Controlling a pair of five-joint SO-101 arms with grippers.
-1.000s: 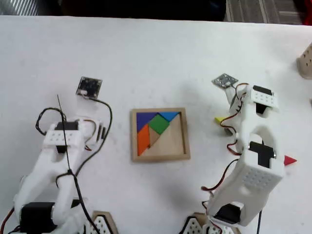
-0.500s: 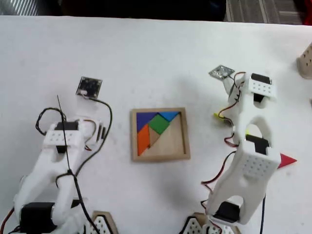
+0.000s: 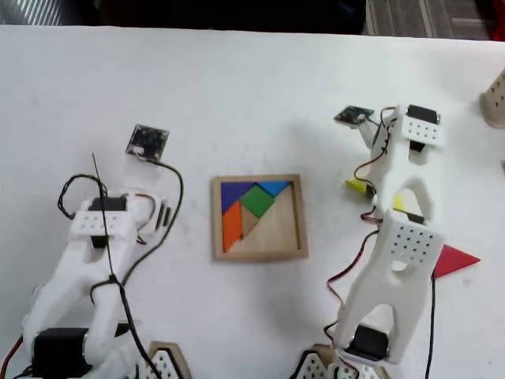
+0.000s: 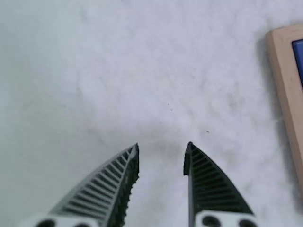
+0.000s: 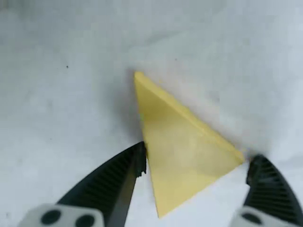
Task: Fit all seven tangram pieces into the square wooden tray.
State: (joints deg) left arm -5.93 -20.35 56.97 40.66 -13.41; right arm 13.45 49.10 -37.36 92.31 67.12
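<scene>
Filling only part of the square wooden tray (image 3: 286, 229) at the table's (image 3: 237, 87) middle, several coloured pieces (image 3: 246, 207) are seated. The yellow triangle (image 5: 184, 156) and red triangle (image 3: 451, 260) lie outside, toward the right edge. The right gripper (image 5: 196, 158) straddles the yellow triangle, fingers apart. The left gripper (image 4: 162, 146) hangs spread over bare table near the tray.

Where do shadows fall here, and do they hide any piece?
Right wrist view: a soft shadow hugs the yellow triangle along its edges, piece plainly visible; left wrist view: faint shade on the table ahead of the left gripper; high view: even light over the tray.
</scene>
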